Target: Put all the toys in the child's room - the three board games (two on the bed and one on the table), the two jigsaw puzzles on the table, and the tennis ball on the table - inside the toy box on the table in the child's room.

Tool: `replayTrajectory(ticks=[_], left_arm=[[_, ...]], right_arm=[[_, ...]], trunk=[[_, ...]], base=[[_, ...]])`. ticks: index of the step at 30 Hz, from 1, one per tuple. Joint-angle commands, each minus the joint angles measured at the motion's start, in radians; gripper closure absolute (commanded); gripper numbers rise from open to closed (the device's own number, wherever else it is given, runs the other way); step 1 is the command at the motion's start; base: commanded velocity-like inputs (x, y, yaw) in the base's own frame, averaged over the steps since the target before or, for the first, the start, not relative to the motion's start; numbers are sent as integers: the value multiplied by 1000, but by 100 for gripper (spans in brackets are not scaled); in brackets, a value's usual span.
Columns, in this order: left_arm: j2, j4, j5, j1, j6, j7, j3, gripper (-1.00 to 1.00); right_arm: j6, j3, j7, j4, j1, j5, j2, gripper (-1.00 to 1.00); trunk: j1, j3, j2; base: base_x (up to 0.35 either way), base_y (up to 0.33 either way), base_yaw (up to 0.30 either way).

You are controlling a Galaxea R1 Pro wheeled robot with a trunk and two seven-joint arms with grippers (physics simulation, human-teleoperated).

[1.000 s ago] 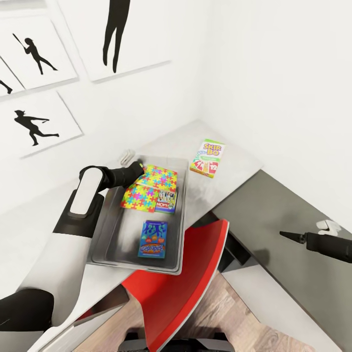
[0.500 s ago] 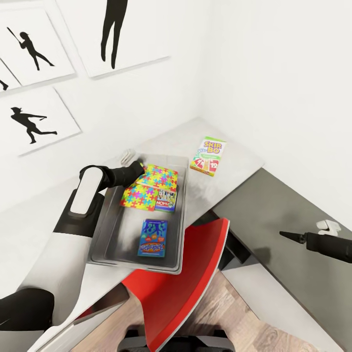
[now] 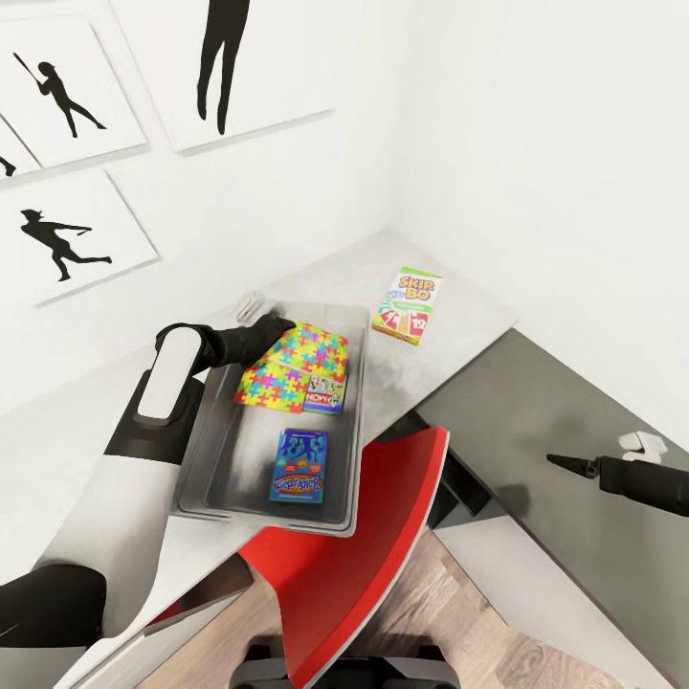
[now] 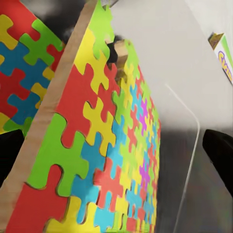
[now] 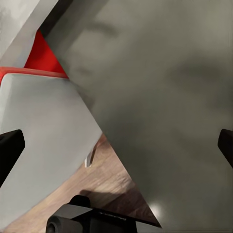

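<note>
The clear toy box (image 3: 268, 522) sits on the pale table (image 3: 459, 321). In it lie a blue game box (image 3: 297, 467), a white game box (image 3: 325, 394) and two jigsaw puzzles. One puzzle (image 3: 270, 387) lies flat. The other (image 3: 314, 348) (image 4: 97, 160) leans tilted over it, its raised corner at my left gripper (image 3: 282, 327) (image 4: 116, 150), whose dark fingers (image 4: 221, 150) stand wide open on either side of it. A SKIP BO board game (image 3: 407, 306) lies on the table beyond the box. My right gripper (image 3: 563, 462) (image 5: 116, 145) hangs open over the dark desk top (image 3: 574, 392). The tennis ball and the bed are out of view.
A red chair (image 3: 354, 545) is tucked under the desk right below the toy box. White walls with black silhouette pictures (image 3: 72, 230) close in behind the table. A small white object (image 3: 251, 304) lies behind the box. Wood floor (image 3: 459, 612) shows between chair and desk.
The upper jigsaw puzzle has tipped up at the corner by my left gripper and slid slightly over the flat one. The right arm has stayed put.
</note>
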Motion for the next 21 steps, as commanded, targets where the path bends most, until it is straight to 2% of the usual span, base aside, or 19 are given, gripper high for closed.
replayTrajectory(ticks=[1, 21], left_arm=[[0, -1, 10, -1, 0, 11, 0, -100], [1, -4, 14, 1, 0, 8, 0, -100]], right_arm=[[4, -1, 7, -1, 0, 4, 0, -100], [4, -1, 7, -2, 3, 4, 0, -100]], trunk=[[1, -1, -2], [1, -1, -2]], base=[[0, 0, 0], [0, 0, 0]])
